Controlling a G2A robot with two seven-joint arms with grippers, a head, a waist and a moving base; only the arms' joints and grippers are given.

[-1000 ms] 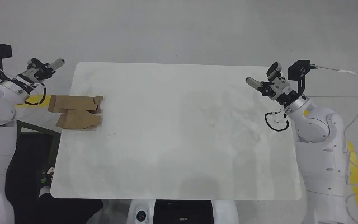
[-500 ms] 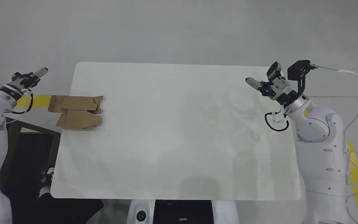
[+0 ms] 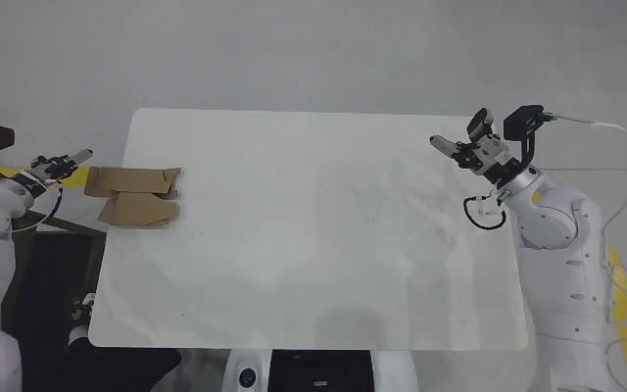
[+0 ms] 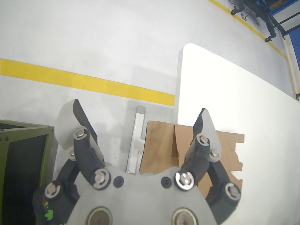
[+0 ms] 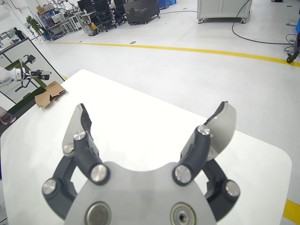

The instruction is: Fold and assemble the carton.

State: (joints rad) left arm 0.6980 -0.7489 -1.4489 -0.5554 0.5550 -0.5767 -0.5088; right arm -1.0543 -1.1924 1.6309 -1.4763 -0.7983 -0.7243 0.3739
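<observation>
The flattened cardboard carton [image 3: 132, 196] lies at the white table's [image 3: 313, 245] left edge, partly overhanging it; the left gripper [image 4: 140, 118] hangs spread and empty just off that edge; the right gripper [image 5: 152, 111], likewise spread and empty, hovers near the far right corner.

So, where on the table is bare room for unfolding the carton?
Everything between the flat carton at the table's left edge and the right gripper at the opposite edge is bare. It is crowded only beside the carton, where the left gripper hovers open.

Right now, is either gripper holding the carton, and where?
Nothing held. Left gripper open beside the flat carton, not touching; right gripper open across the table.
</observation>
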